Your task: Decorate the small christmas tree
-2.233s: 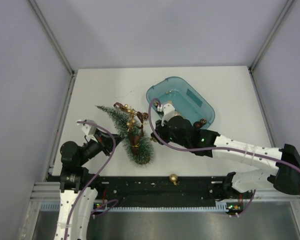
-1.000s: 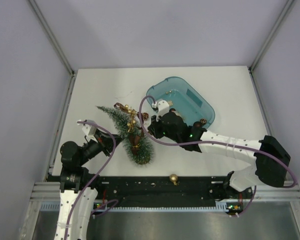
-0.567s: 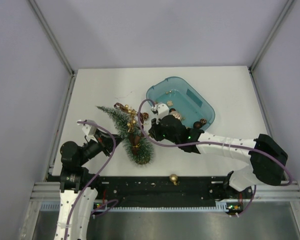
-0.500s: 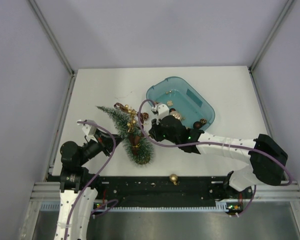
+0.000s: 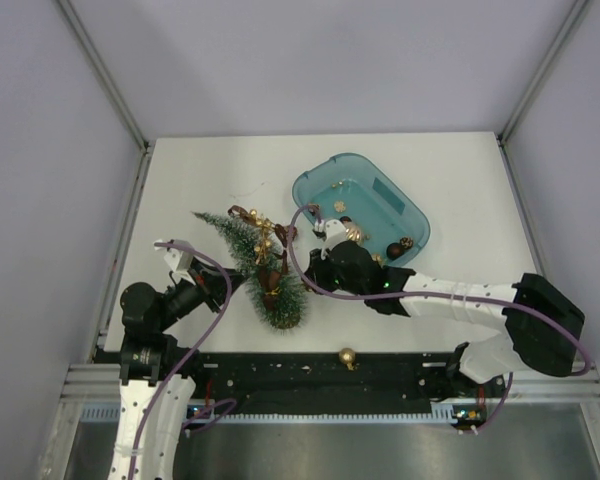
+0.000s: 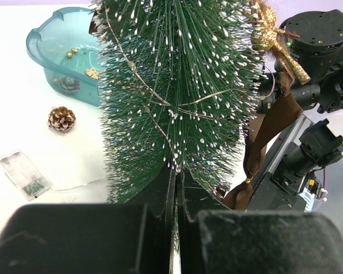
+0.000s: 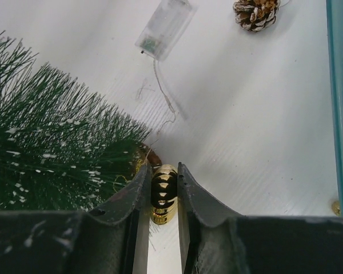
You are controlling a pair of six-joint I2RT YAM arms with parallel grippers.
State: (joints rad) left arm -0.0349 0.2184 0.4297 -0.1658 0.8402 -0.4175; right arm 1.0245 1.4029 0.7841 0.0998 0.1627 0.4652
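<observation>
Grip | right end effector (image 7: 164,174) closed on gold ornament (image 7: 163,197) | left end effector (image 6: 175,177) pinching small christmas tree (image 6: 177,85)

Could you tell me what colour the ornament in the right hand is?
The ornament is shiny gold; the right wrist view shows it best.

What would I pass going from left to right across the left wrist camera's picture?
First the clear battery box → pinecone → small christmas tree → brown ribbon.
</observation>
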